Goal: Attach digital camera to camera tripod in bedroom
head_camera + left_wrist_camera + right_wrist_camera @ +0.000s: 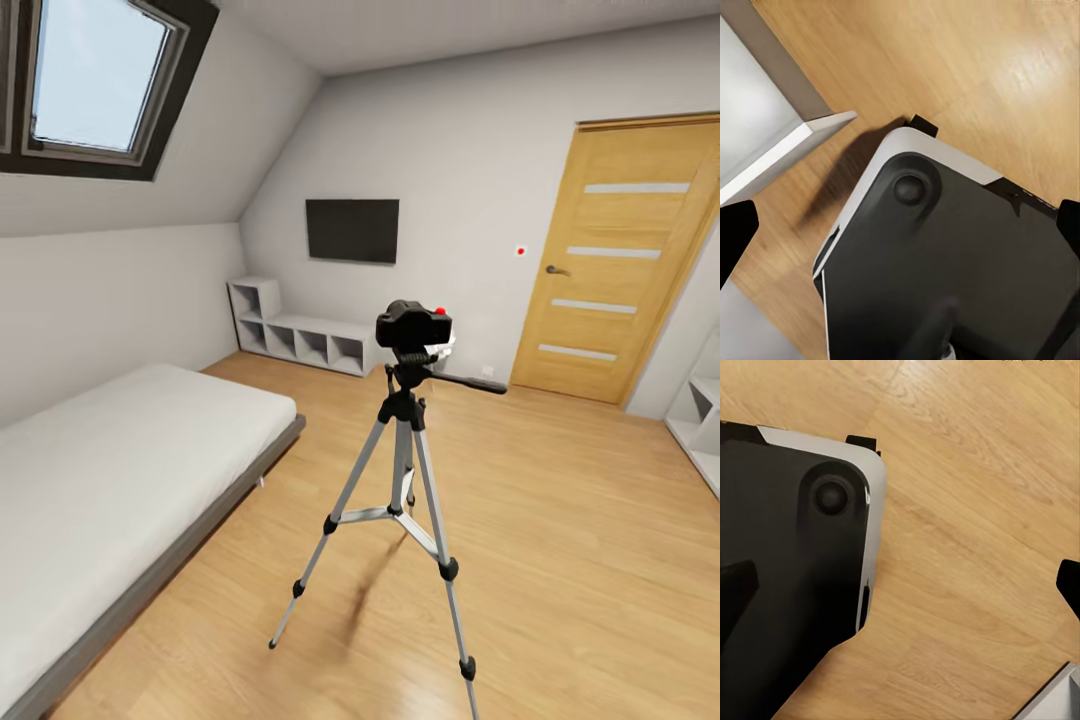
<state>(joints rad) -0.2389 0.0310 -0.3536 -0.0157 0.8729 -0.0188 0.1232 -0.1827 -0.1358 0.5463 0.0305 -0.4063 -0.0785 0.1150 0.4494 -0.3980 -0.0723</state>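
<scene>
Mid-floor, beside the bed [120,450] | digital camera [412,324] seated atop camera tripod [400,470] | left end effector [900,225] spread, empty | right end effector [904,581] spread, empty

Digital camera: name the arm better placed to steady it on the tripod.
Right, narrowly. The digital camera sits atop the camera tripod slightly right of centre in the head view. The right hand and left hand hang open, facing the floor.
</scene>
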